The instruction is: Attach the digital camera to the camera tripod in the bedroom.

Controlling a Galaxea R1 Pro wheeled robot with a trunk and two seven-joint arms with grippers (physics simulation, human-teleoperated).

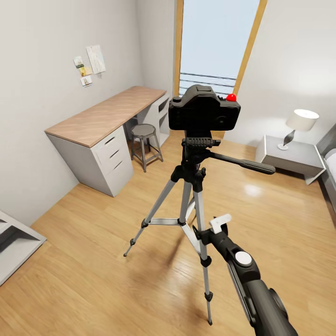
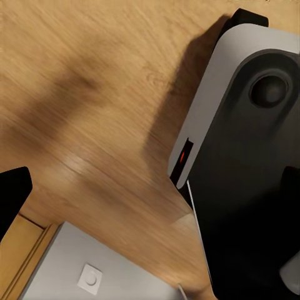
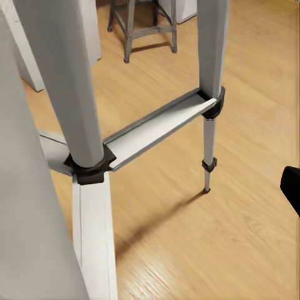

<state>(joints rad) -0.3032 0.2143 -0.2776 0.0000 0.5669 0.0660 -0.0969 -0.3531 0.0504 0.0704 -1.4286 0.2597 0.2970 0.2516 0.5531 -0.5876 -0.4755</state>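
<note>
Head view: the right gripper (image 1: 219,225) is hanging low in front of the robot, just beside the tripod (image 1: 189,205), level with the legs' middle brace. Its black fingers (image 1: 220,221) are standing apart with nothing between them, so it is holding nothing. Above it, the black camera (image 1: 204,112) is sitting upright on the tripod's head, its red button (image 1: 231,97) on top and the long pan handle (image 1: 242,163) sticking out to the side. The tripod is standing on the light wood floor (image 1: 93,280) of a bedroom, with a desk (image 1: 105,116), a stool (image 1: 144,144) and a tall window (image 1: 214,42) behind it, and a nightstand with a lamp (image 1: 301,123) off to one side. The right wrist camera is looking past the silver legs and their brace (image 3: 156,125) toward the floor. The left wrist camera is facing down at floor and the robot's own base (image 2: 250,156) (one dark fingertip is peeking in at each side edge, so that gripper is standing wide open). The camera appears mounted; judging by this, the job looks essentially done, with little left beyond pulling the arm clear.
</note>
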